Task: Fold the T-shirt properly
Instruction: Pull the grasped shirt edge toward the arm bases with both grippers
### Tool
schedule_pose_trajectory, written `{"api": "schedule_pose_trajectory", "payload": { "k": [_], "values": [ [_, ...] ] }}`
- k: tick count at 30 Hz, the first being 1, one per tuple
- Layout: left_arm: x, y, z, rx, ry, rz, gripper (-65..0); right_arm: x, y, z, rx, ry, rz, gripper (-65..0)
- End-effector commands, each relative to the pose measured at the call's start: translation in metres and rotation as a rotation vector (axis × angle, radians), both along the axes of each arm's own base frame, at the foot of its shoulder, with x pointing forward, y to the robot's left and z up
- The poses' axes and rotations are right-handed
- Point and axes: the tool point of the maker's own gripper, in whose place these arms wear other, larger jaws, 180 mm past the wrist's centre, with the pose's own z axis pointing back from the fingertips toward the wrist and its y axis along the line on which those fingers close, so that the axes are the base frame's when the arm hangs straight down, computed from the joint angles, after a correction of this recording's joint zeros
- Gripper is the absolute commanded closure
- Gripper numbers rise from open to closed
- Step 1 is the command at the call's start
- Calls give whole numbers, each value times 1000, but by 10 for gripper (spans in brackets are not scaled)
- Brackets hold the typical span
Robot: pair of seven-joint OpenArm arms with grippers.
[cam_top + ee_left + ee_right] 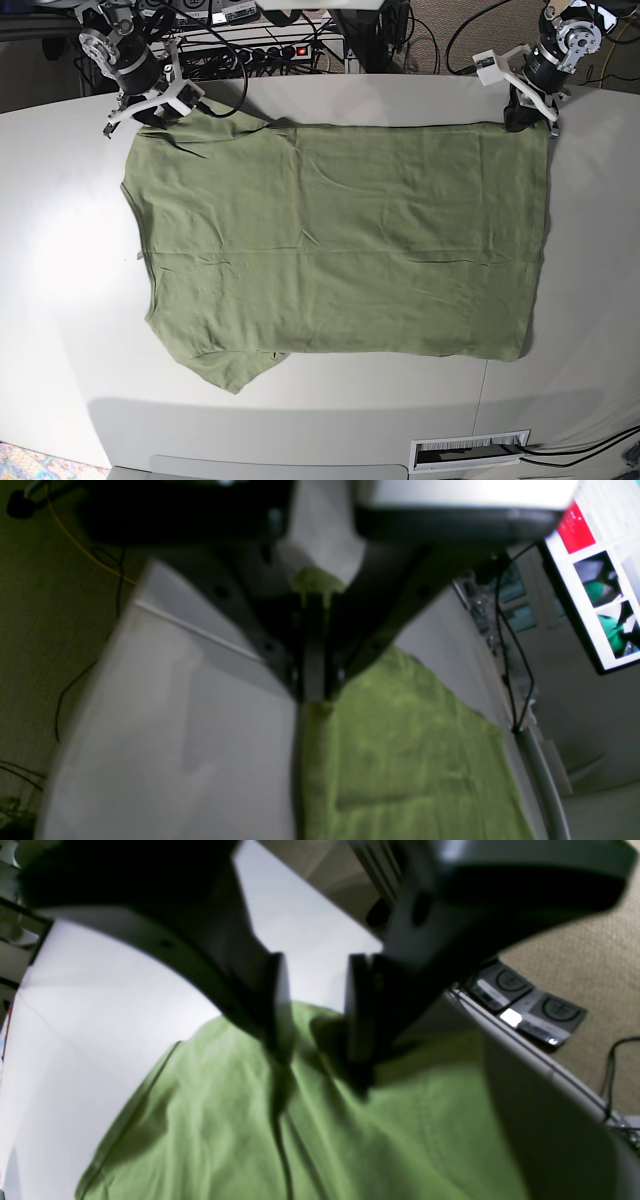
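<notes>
The T-shirt lies spread flat across the white table, one sleeve sticking out along its near edge. The left gripper is clamped on the shirt's far corner, a tuft of green between its jaws. The right gripper stands at the other far corner, jaws apart over the cloth. Behind the table run black cables and a power strip; beige carpet shows beyond.
</notes>
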Motion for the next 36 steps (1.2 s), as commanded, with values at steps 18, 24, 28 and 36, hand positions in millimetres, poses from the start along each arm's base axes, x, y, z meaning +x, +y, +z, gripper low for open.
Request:
{"api": "schedule_pose_trajectory", "payload": {
  "k": [18, 24, 28, 36],
  "values": [
    [0, 12, 13, 49, -82, 16, 0, -15, -4, 11, -60, 34, -30, 0],
    [-19, 12, 14, 63, -77, 10, 0, -30, -5, 12, -90, 70, -19, 0],
    [-29, 6, 23, 81, -106, -14, 0, -38, -1, 16, -95, 77, -3, 0],
    [-49, 12, 38, 159, -148, -83, 0, -56, 5, 27, -131, 96, 24, 0]
  ]
}}
